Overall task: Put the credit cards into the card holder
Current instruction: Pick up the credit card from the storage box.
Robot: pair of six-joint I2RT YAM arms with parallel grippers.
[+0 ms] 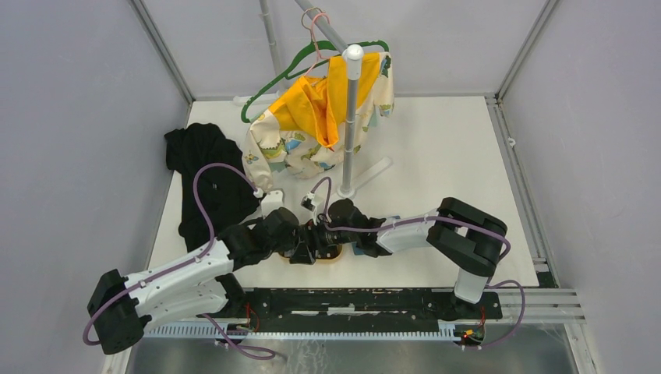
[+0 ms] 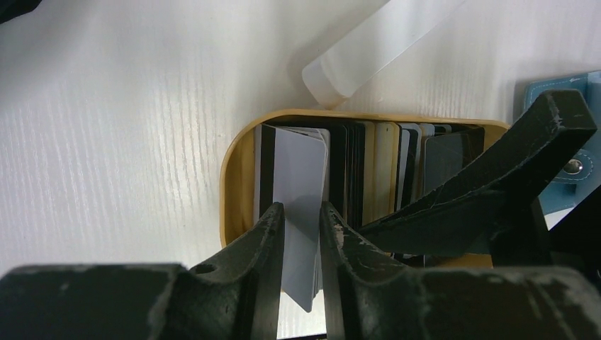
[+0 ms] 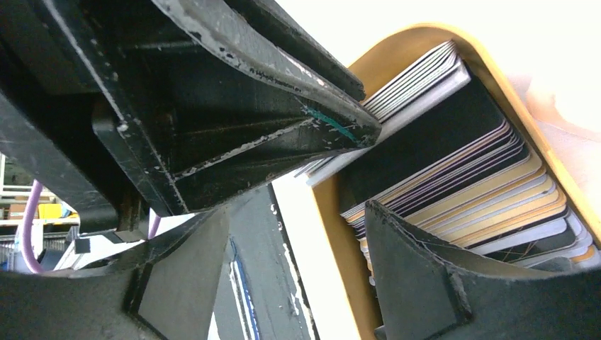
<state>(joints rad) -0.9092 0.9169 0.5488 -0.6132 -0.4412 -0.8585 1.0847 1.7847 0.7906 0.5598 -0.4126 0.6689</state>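
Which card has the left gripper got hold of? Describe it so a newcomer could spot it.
Find the tan tray on the white table, packed with cards standing on edge. At the row's end farthest from the teal card holder, the left gripper pinches a pale grey card; its neighbours are mostly black or cream.

The white table point(image 1: 436, 148) carries a black cloth point(image 1: 206, 183), a stand's foot point(image 1: 372, 170), a tan tray point(image 2: 237, 177) and the card holder point(image 2: 567, 79)
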